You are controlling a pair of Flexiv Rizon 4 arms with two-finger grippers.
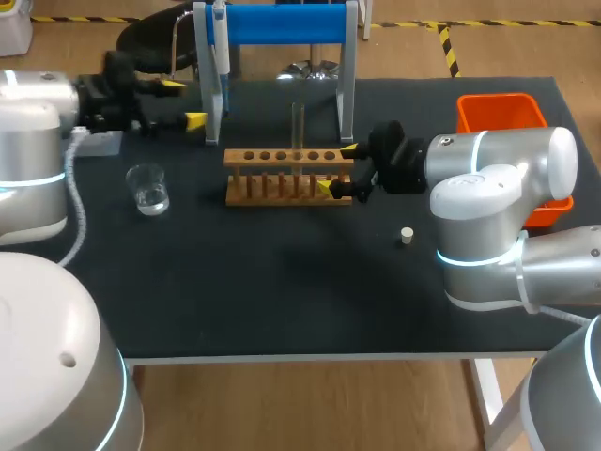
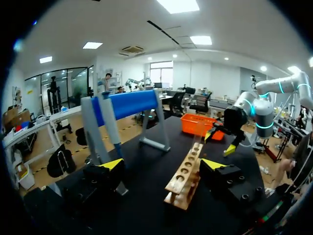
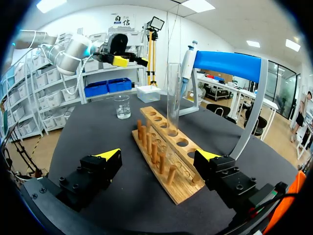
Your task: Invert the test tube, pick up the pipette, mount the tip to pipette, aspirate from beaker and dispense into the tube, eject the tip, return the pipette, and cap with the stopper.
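From above, the wooden rack (image 1: pixel 282 178) lies mid-table with the glass test tube (image 1: pixel 298 127) standing upright in one of its holes. The right gripper (image 1: pixel 337 168) sits at the rack's right end, fingers spread and holding nothing. The left gripper (image 1: pixel 184 103) is at the far left, just beside the left post of the blue-topped stand (image 1: pixel 282 23), and is also spread and empty. The pipette (image 1: pixel 220 52) hangs on that post. A beaker (image 1: pixel 148 188) stands left of the rack, the stopper (image 1: pixel 407 236) lies near right of it, and an orange bin (image 1: pixel 498 115) is at the far right.

From the left wrist, that gripper (image 2: pixel 162 166) has its fingers wide apart and nothing is caught between them. The rack (image 2: pixel 188 169) runs away ahead of it, the stand (image 2: pixel 129 103) is beside that, and the right gripper (image 2: pixel 220 142) is beyond the rack's far end.

From the right wrist, its gripper (image 3: pixel 157 156) is released, and the end of the rack (image 3: pixel 168 161) lies between the fingers. Neither finger appears to press on it. The test tube (image 3: pixel 173 93) rises just ahead, with the beaker (image 3: pixel 122 106) and pipette (image 3: pixel 187 68) farther off.

With the tube standing in the rack, the pipette looks like the next thing to take. It is probably light, stiff plastic that hangs loosely, so a square hold on the thick body below the plunger and a straight lift should suit it. The tube is thin, slick glass and needs a gentle squeeze at mid-length.
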